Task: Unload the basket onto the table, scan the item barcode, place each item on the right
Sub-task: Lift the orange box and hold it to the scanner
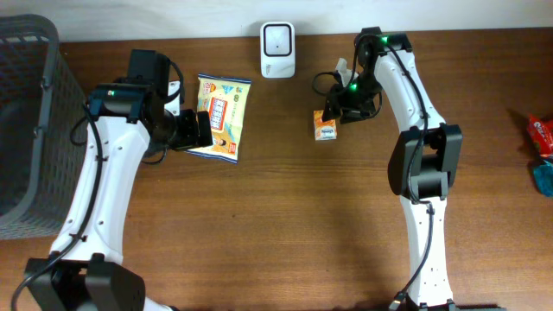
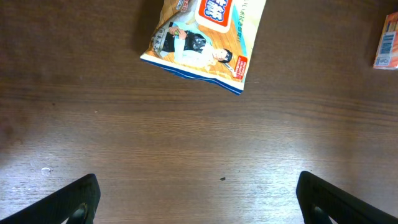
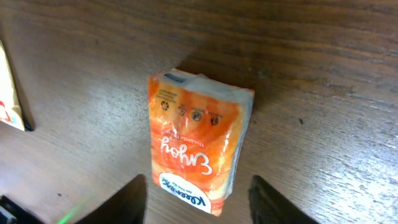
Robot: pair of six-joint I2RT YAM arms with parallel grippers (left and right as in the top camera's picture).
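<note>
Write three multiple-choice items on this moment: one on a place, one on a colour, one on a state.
1. Where is the white scanner?
A. In the basket.
B. At the table's back edge, near the middle.
C. On the snack bag.
2. What colour is most of the tissue pack?
A. Blue.
B. Green.
C. Orange.
3. How is the left gripper?
A. Open, holding nothing.
B. Shut on the snack bag.
C. Shut on the tissue pack.
Answers: 1 B, the overhead view shows it standing there; 2 C, the right wrist view shows an orange wrapper; 3 A, the left wrist view shows bare table between its spread fingers.
</note>
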